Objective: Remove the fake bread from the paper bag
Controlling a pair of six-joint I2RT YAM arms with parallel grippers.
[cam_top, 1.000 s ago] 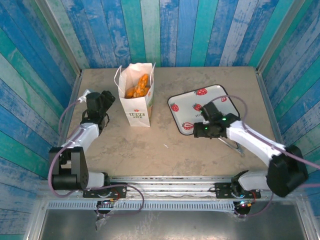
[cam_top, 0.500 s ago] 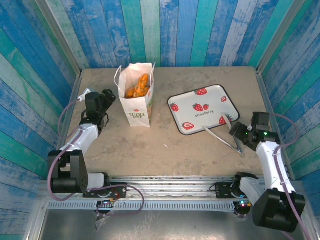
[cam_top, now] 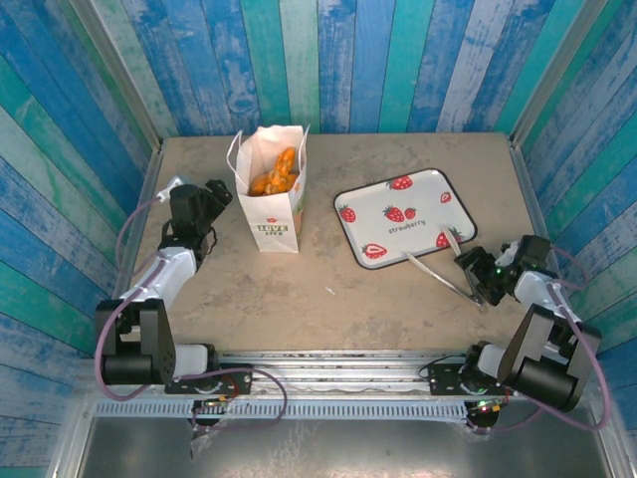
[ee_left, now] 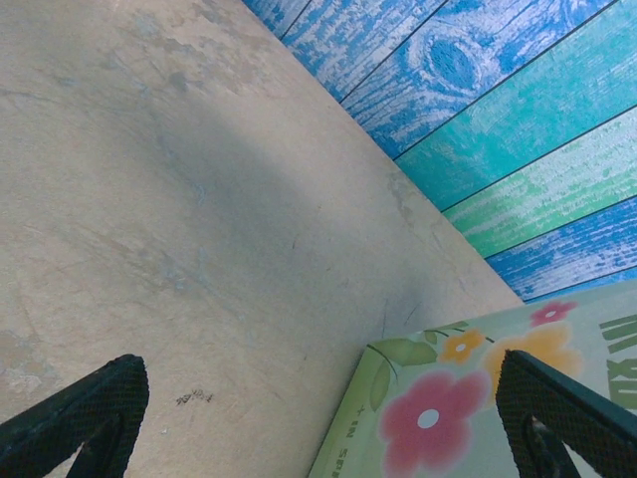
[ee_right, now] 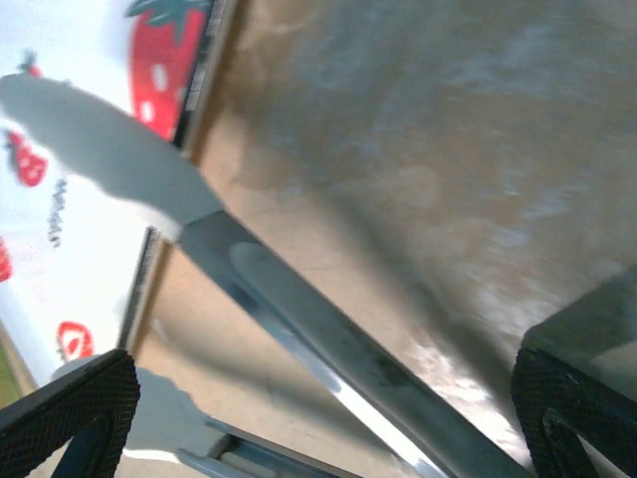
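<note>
The white paper bag point(cam_top: 271, 204) stands upright at the back left of the table, its top open. Golden-orange fake bread point(cam_top: 275, 172) shows inside its mouth. My left gripper point(cam_top: 215, 195) hovers just left of the bag, open and holding nothing. In the left wrist view its black fingers point(ee_left: 88, 406) are spread wide, and the bag's flower-printed side point(ee_left: 468, 418) lies near the right finger, not gripped. My right gripper point(cam_top: 476, 275) is open at the right, low over metal tongs point(cam_top: 445, 276). One tong arm point(ee_right: 328, 349) runs between its spread fingers point(ee_right: 75, 408).
A white strawberry-print tray point(cam_top: 398, 199) lies right of centre, its edge point(ee_right: 164, 224) close to the right gripper. The tongs' tips rest on the tray's near edge. Blue-green plank walls enclose the table on three sides. Bare tabletop point(cam_top: 328, 289) lies between the arms.
My right arm swung from over the tray to the table's right side, beside the tongs, and its jaws opened wide. The left arm barely moved.
</note>
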